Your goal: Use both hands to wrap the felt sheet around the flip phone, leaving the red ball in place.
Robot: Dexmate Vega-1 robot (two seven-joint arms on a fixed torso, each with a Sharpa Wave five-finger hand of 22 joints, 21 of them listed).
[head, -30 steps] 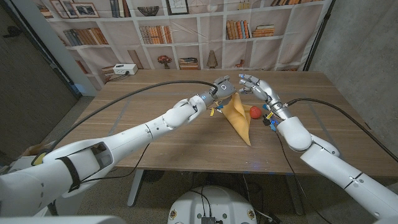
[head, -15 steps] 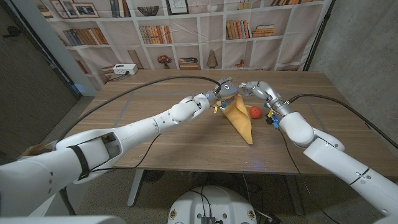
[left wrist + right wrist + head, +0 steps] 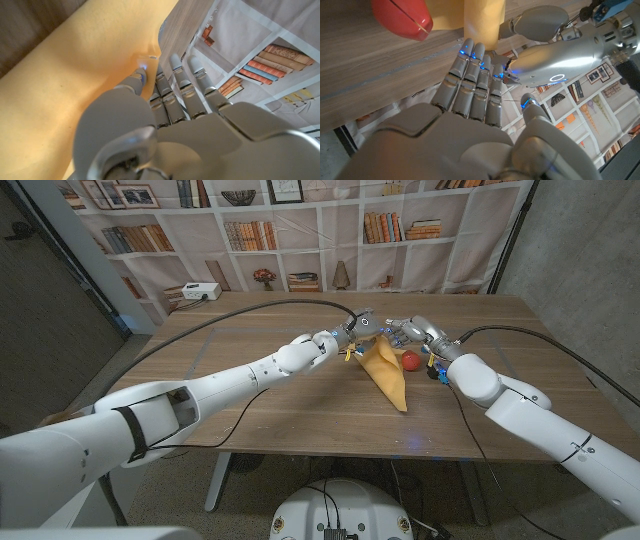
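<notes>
Your left hand [image 3: 359, 326] and right hand [image 3: 409, 332] are meeting at the felt's [image 3: 385, 370] far end; whether either is gripping, I cannot tell. The felt is running lengthwise toward you, the ball [image 3: 410, 360] just right of it.

wooden table [image 3: 250, 395], felt sheet [image 3: 386, 372], red ball [image 3: 410, 360], possibly touching

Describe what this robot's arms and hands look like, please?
Both arms are glossy white rounded shells with a black cable looped along each. The left arm has a black band near the shoulder. The left hand and right hand are silver-grey metal, with small blue lights on the fingers.
</notes>
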